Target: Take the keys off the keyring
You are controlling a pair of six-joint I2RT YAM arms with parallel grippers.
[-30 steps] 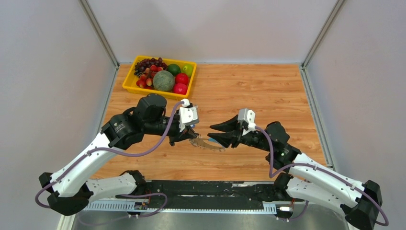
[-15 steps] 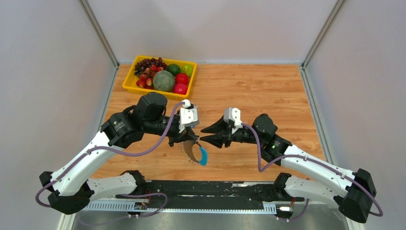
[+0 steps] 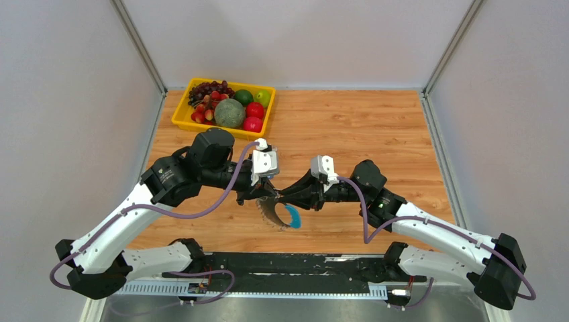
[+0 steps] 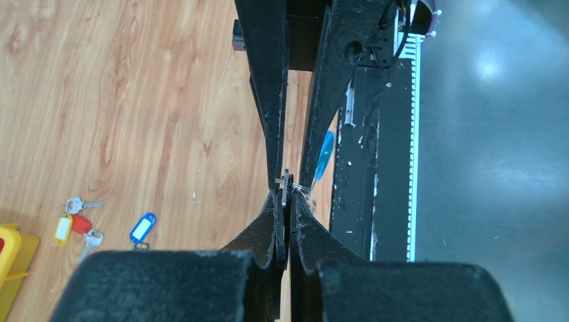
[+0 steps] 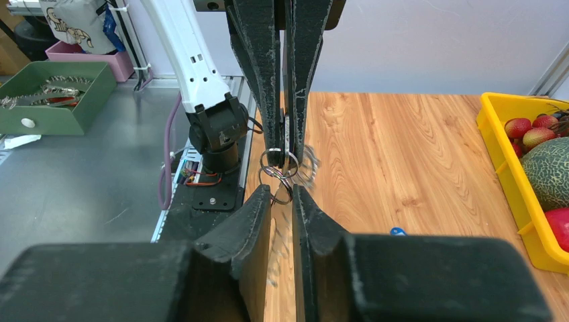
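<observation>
Between the two claws, lifted off the near middle of the worktop (image 3: 349, 127), hangs the keyring (image 3: 280, 213). Its blue arc (image 3: 293, 216) swings low on the right, and the fringe of keys (image 3: 270, 210) hangs to the left of it. The left claw (image 3: 266, 196) comes in from the left, and its wrist view shows the fingers pressed together on a flat key. The right claw (image 3: 287, 196) meets it tip to tip from the right. Its fingers are drawn in to a narrow slot around a cluster of small rings (image 5: 278, 168). The view is too tight to tell whether they bite yet or only bracket the metal.

The step in hand looks like singling out one key for pulling off. It would go best if the left claw held the key steady while the right claw closed on one small ring alone, not the bunch. The ring should then be worked along the hoop's wire rather than tugged straight out, since a straight tug would likely twist the key in the left claw's thin pinch.

Further left, some loose keys (image 4: 80, 225) with yellow, red and blue tags lie on the wood. Far left stands the yellow tray (image 3: 180, 121) of fruit.
</observation>
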